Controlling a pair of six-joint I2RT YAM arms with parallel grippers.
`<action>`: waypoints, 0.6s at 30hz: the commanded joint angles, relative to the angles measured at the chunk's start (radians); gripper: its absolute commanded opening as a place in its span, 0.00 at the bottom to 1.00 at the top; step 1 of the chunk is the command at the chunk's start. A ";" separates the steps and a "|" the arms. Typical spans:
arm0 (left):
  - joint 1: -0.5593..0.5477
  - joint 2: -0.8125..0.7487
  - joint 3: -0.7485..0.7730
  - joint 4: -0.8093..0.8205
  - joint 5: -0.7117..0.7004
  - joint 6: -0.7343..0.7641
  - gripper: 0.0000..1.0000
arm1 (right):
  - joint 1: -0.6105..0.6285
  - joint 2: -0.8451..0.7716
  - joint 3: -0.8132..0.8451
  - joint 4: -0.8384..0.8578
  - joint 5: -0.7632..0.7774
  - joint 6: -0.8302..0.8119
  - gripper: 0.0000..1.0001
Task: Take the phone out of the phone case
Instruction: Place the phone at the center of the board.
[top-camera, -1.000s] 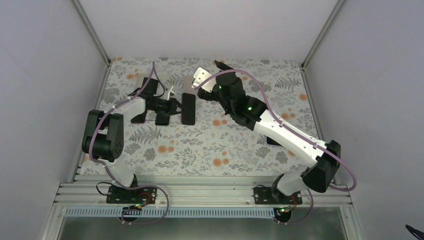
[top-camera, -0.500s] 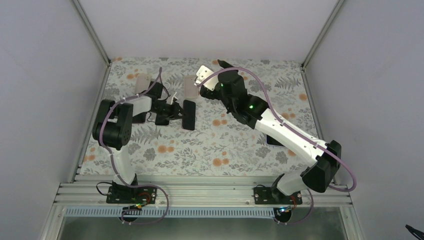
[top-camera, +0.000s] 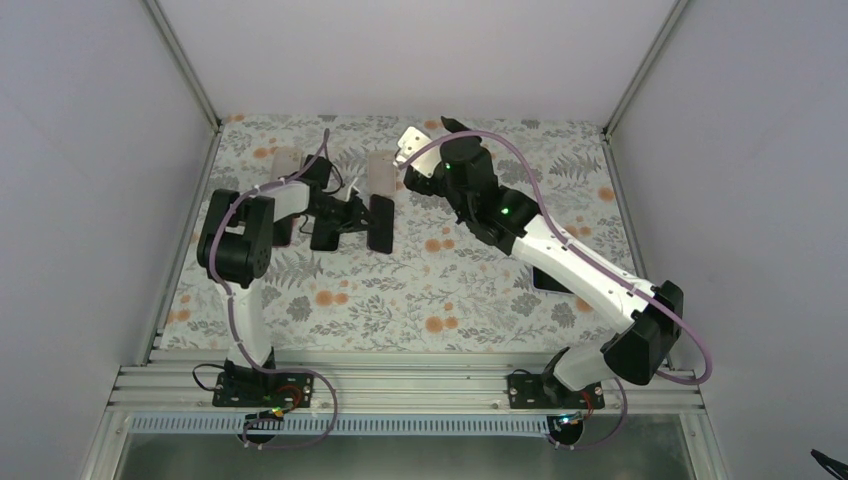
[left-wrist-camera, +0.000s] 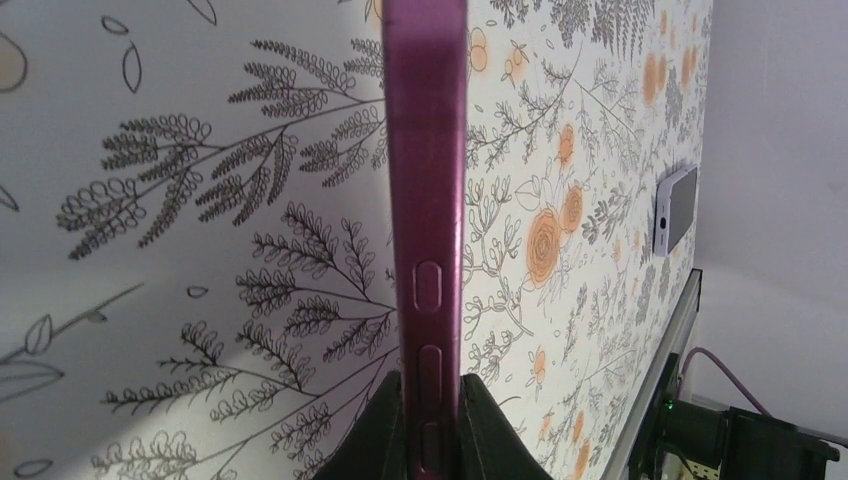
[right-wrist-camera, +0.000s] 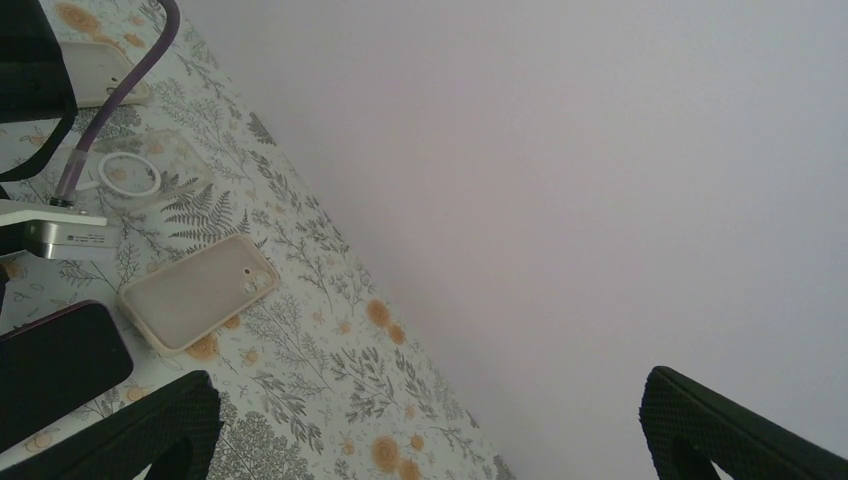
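While left gripper (left-wrist-camera: 432, 405) pinches just a sliver of phone (left-wrist-camera: 425, 190), right gripper (top-camera: 428, 138) gapes empty; phone may twist loose.

The surface (top-camera: 420, 300) lies open across its near middle, but the far strip is crowded by a beige phone case (top-camera: 381, 172) (just behind the purple-edged phone (top-camera: 379, 222) clamped in the left end effector (top-camera: 358, 215)) and the spread right end effector (top-camera: 430, 135).

Top view looks down from behind; both wrist views, nearer, share its floral table (top-camera: 450, 290).
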 joint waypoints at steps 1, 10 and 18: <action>-0.003 0.052 0.031 -0.031 -0.151 0.040 0.06 | -0.012 0.013 0.018 0.003 -0.011 0.029 0.99; -0.003 0.068 0.048 -0.062 -0.209 0.053 0.18 | -0.015 0.030 0.037 -0.007 -0.015 0.035 0.99; -0.003 0.046 0.069 -0.080 -0.242 0.064 0.33 | -0.016 0.036 0.045 -0.018 -0.022 0.040 0.99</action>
